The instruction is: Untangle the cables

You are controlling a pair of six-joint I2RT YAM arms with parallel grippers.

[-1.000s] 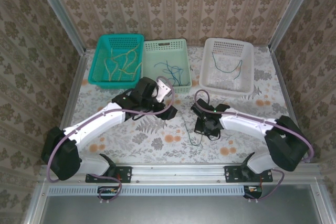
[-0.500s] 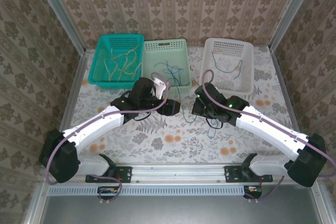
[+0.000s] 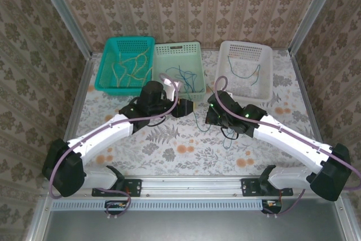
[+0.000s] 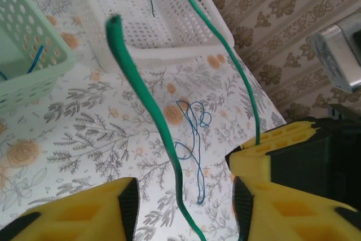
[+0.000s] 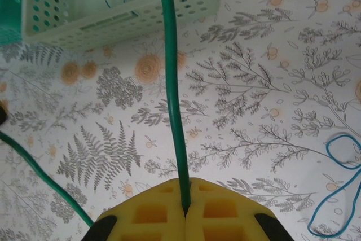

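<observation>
Top external view: three baskets stand in a row at the far side of the flowered table; both arms reach toward its middle.
Teal basket: far left; yellow cables lie loose inside it.
Pale green basket: touching the teal basket's right side; blue cables lie inside.
Left gripper: just in front of the pale green basket. In the left wrist view its yellow fingers stand apart, and the green cable runs through the gap without being pinched.
Green cable: lifted off the table, strung between the two grippers. In the left wrist view one free end sticks up in the air, and a second stretch curves down beside the right-hand finger. In the right wrist view it rises straight out of the pads.
Right gripper: near the left gripper and facing it. In the right wrist view its yellow pads are clenched on the green cable.
Loose blue cable: curled on the table beneath the right arm, apart from both grippers.
White basket: far right, set apart from the pale green basket; thin dark-green cables lie inside.
</observation>
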